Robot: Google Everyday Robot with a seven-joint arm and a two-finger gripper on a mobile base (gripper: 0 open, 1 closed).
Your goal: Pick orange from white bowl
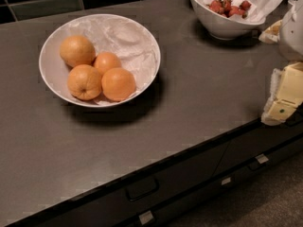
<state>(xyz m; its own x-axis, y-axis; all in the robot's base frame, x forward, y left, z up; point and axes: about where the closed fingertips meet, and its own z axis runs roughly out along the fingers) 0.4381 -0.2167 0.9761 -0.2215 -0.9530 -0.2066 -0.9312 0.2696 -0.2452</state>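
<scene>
The white bowl (54, 79), wide, shallow and lined with crinkled white paper, sits on the dark counter at the left. It holds several oranges. The orange (118, 84) is smooth and deep orange, at the front right of the group. A paler yellowish one (77, 50) lies at the back left. One with a dimpled navel (84, 82) lies at the front left. A small one (106, 62) sits between them. My gripper (284, 96), pale yellow and white, is at the right edge of the view, above the counter's front edge and far right of the bowl.
A smaller, deeper white bowl (222, 27) with red berries on paper stands at the back right. The white shapes at the far right edge are parts of my gripper. The counter's front edge (156, 162) runs diagonally, with dark drawers and handles (141, 189) below it. Dark tiles (47, 4) line the back.
</scene>
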